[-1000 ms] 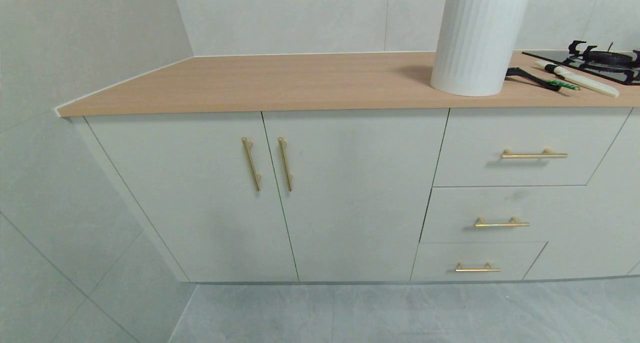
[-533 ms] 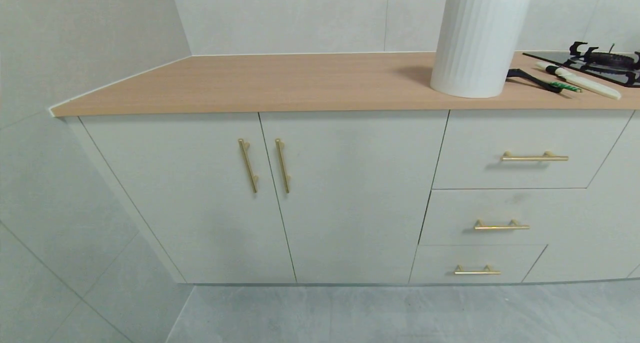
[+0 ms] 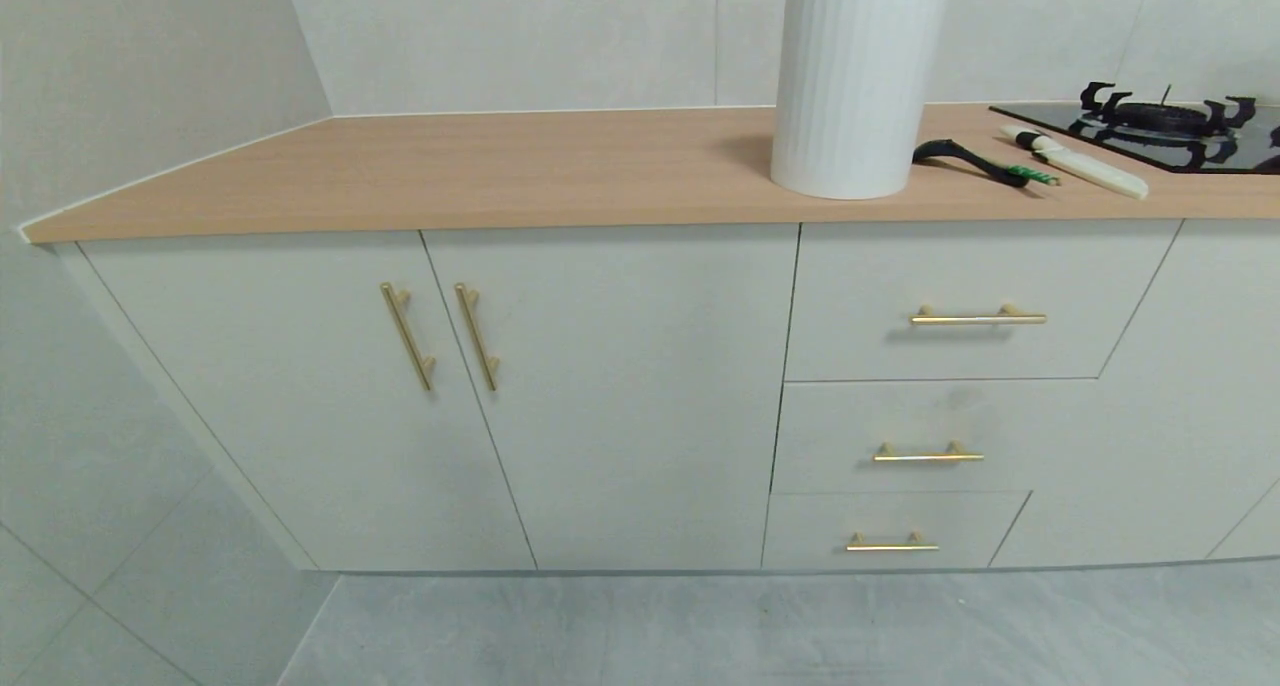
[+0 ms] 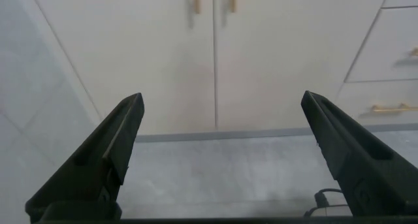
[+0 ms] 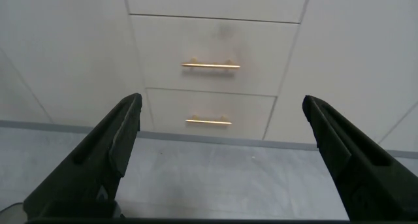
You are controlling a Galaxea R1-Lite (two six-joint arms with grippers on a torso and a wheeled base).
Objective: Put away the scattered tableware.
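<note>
So both pincers are hanging low in front of the cabinets. The left gripper [image 4: 222,101] has its jaws spread wide with nothing between them, pointing at the cabinet doors [image 4: 215,54] and the floor [image 4: 222,178]. The right gripper [image 5: 222,101] is just as wide open and empty, facing the lower drawers [image 5: 212,51].

The tableware is all up on the countertop [image 3: 450,171], over on the right. There's a black-handled utensil [image 3: 975,162] with a green bit at one end and a cream knife [image 3: 1085,166] just beside it, both lying flat between the white ribbed container [image 3: 858,76] and the gas hob [image 3: 1165,121].

Here's what worries me:
- **Container:** the utensil's handle end sits right up against it, and I can't tell if they touch. It's tall, so an arm coming in from the left could bump it and tip it.
- **Front edge:** both pieces lie fairly near it. A sloppy pinch could just shove them off onto the floor.
- **Flat and thin:** jaws may scrape the wood and slide off rather than get under them.
- **Hob grate:** it's close on the far side, so overshooting could snag a finger.
</note>
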